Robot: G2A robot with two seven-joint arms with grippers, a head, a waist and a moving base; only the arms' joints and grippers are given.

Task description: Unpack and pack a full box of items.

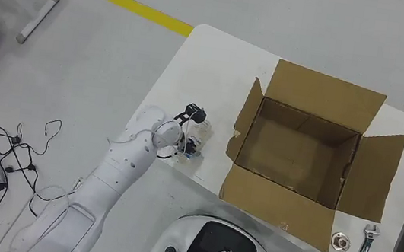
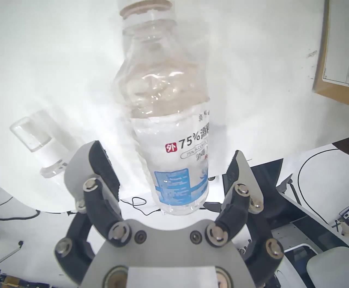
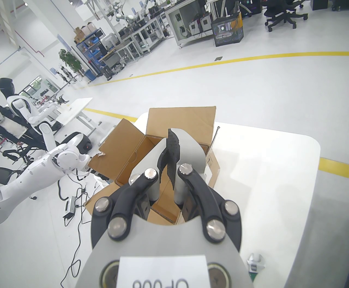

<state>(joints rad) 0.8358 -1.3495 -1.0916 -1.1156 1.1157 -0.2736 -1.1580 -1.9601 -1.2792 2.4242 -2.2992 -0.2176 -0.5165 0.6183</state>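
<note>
clear bottle [image 2: 166, 109] lies left of the box [image 1: 296, 196]; left gripper [image 2: 167, 152] straddles it, fingers spread, untouching, likely lined up to grasp.

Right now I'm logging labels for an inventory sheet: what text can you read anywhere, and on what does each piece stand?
"外" in a red badge, then "75%" and characters cut off by the curve: label of the clear bottle.
"OP006", upside down and cut by the frame edge, so uncertain: white tag behind the right tool.
Too small to read: the label's blue panel; the sticker on the cardboard box.
</note>
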